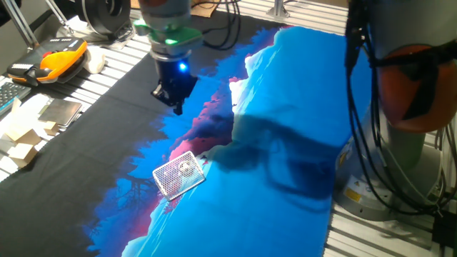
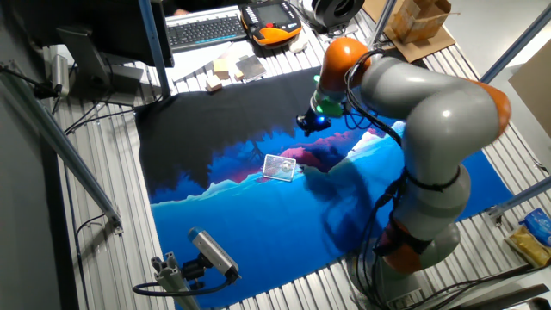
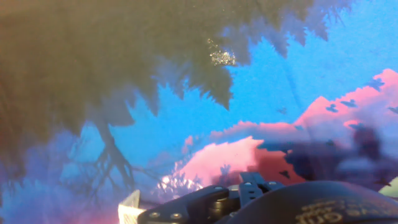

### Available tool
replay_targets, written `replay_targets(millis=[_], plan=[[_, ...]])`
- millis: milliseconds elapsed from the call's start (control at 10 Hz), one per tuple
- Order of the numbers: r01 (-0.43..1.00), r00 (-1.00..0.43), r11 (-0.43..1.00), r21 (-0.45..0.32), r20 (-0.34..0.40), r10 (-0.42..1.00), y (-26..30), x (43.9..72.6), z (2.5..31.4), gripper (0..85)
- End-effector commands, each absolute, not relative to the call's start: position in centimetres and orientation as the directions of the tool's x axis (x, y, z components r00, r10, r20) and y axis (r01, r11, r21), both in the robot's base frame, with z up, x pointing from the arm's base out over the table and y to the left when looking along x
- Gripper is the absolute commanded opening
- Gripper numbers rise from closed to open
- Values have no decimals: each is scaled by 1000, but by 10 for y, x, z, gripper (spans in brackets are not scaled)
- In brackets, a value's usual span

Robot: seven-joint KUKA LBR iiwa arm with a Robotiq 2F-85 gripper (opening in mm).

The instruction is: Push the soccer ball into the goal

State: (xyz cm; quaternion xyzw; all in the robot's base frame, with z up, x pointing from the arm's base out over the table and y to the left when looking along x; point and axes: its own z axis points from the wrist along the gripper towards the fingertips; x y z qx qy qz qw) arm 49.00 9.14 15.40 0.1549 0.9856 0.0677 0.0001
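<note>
The goal [image 1: 178, 173] is a small white mesh box lying on the blue and pink mat, near the mat's middle. It also shows in the other fixed view [image 2: 280, 166], and one corner [image 3: 129, 208] shows at the bottom edge of the hand view. A small round pale shape [image 1: 188, 168] shows through the netting and seems to be the soccer ball; I cannot tell for sure. My gripper [image 1: 178, 107] hangs above the mat's dark edge, well behind the goal and apart from it. Its fingers come together to a point and hold nothing.
The robot's base [image 1: 407, 143] and cables stand at the mat's right edge. An orange pendant [image 1: 61, 57], cardboard pieces [image 1: 21, 135] and a keyboard [image 2: 207, 30] lie beyond the mat's far side. A camera on a stand [image 2: 211, 254] sits at the near edge.
</note>
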Motion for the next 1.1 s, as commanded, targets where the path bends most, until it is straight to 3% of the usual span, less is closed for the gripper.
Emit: replay_targets(millis=[0,400,1000], plan=[[291,-956,947,135,4,293,91,484,158,0],[212,-973,968,135,-59,221,93,456,172,0],[199,-976,972,126,-63,208,91,444,178,0]])
